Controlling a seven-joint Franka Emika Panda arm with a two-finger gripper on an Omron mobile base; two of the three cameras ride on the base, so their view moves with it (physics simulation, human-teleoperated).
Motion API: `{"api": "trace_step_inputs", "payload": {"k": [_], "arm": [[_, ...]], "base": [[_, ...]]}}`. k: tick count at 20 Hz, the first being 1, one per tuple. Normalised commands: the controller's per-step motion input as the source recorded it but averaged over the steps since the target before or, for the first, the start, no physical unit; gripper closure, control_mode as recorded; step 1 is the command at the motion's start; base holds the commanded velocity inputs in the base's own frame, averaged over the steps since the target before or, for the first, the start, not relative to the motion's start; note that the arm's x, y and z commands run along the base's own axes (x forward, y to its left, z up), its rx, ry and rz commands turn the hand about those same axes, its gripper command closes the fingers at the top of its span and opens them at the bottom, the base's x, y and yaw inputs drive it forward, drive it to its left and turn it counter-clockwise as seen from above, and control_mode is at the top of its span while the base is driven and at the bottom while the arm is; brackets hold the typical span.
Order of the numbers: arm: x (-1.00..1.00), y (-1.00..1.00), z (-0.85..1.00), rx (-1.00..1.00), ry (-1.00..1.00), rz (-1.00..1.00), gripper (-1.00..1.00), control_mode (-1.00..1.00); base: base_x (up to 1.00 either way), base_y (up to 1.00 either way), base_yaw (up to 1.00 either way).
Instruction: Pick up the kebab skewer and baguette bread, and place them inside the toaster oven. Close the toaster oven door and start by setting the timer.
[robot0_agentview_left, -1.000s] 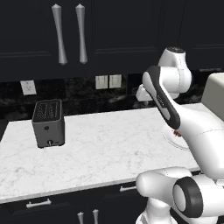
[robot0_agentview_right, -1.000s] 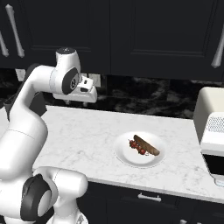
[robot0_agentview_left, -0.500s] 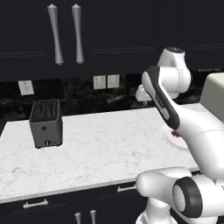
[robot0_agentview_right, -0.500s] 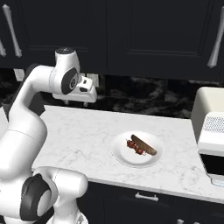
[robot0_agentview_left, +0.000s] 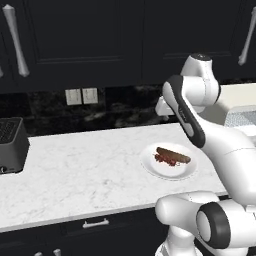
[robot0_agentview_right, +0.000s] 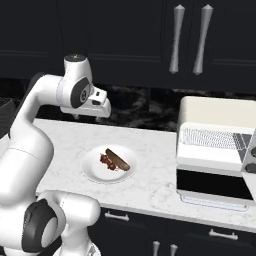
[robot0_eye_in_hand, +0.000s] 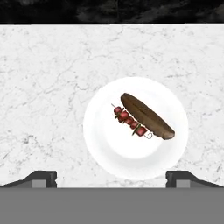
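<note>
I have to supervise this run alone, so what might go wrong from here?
The kebab skewer lies right against the baguette bread on the white plate, so the open gripper may catch both or nudge the loaf. The skewer is thin and could slip from the fingers.

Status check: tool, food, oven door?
Tool open, empty, above plate. Kebab skewer and baguette bread side by side on it. Toaster oven door down, path clear.
</note>
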Motion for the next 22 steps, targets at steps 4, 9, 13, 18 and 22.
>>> {"api": "trace_step_inputs", "payload": {"k": [4,9,13,18,22], "arm": [[0.00,0.00,0.00,0.00,0.00,0.00,-1.00,1.00],[0.00,0.00,0.00,0.00,0.00,0.00,-1.00,1.00],[0.00,0.00,0.00,0.00,0.00,0.00,-1.00,1.00],[0.00,0.00,0.00,0.00,0.00,0.00,-1.00,1.00],[0.00,0.00,0.00,0.00,0.00,0.00,-1.00,1.00]], "base": [[0.00,-0.55,0.00],[0.00,-0.50,0.00],[0.00,-0.49,0.00],[0.00,-0.15,0.00],[0.00,0.00,0.00]]}}
